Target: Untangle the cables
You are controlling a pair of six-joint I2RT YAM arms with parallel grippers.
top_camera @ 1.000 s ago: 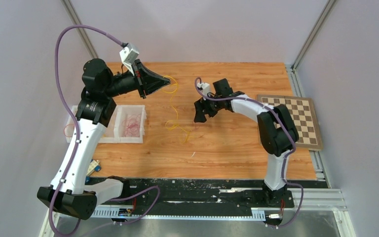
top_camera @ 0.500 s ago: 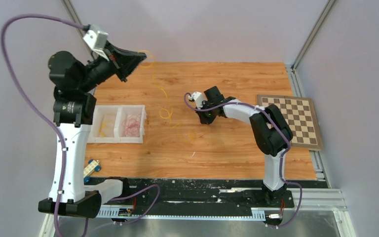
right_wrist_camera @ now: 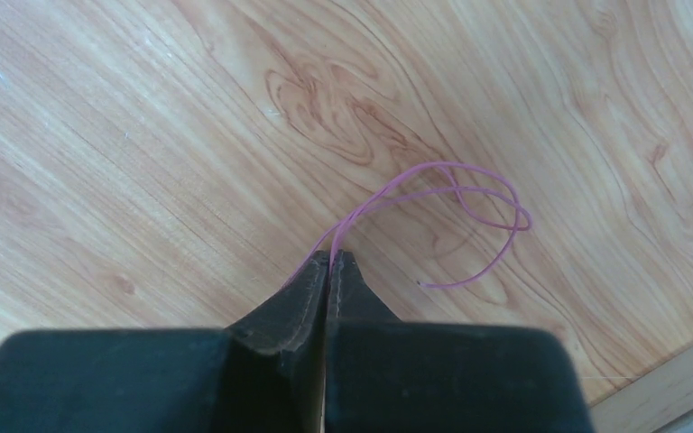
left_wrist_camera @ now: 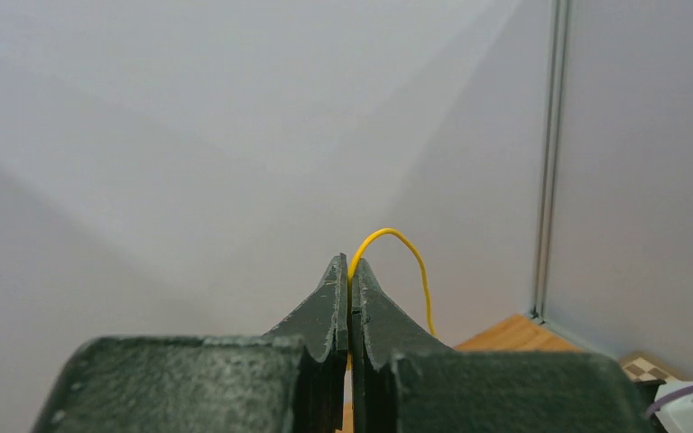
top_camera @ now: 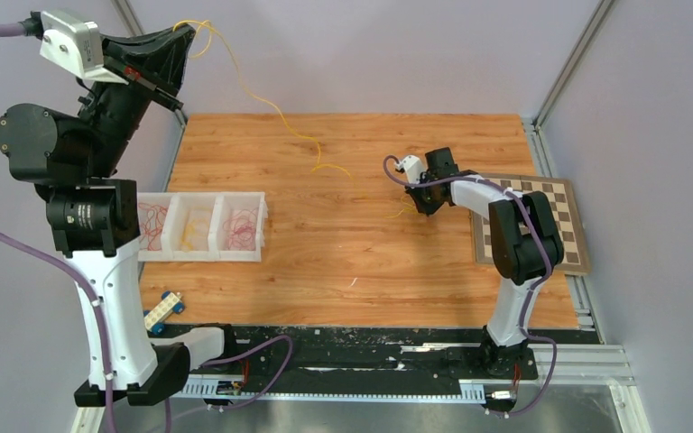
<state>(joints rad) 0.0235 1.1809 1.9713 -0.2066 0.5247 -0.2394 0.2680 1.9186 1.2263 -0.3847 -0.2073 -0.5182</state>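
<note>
My left gripper [top_camera: 189, 34] is raised high at the back left, shut on a thin yellow cable [top_camera: 262, 99]. That cable slopes down from it to the wooden table [top_camera: 325, 262] and ends near my right gripper [top_camera: 424, 204]. In the left wrist view the yellow cable [left_wrist_camera: 408, 245] arcs out of the closed tips of the left gripper [left_wrist_camera: 349, 262]. My right gripper [right_wrist_camera: 331, 257] is low over the wood, shut on a curly pink cable [right_wrist_camera: 469, 194] whose loops lie on the table just beyond the tips. The pink cable does not show in the top view.
A white three-part bin [top_camera: 200, 255] at the left holds red cables [top_camera: 153, 221], yellow cables [top_camera: 197, 225] and pink cables [top_camera: 242, 227]. A chessboard [top_camera: 555, 221] lies at the right edge, close to the right arm. A small blue and white block [top_camera: 164, 309] sits near the front left.
My left arm has swung up and to the left, drawing the yellow cable out long. My right gripper has shut on the pink cable and moved right, towards the chessboard.
</note>
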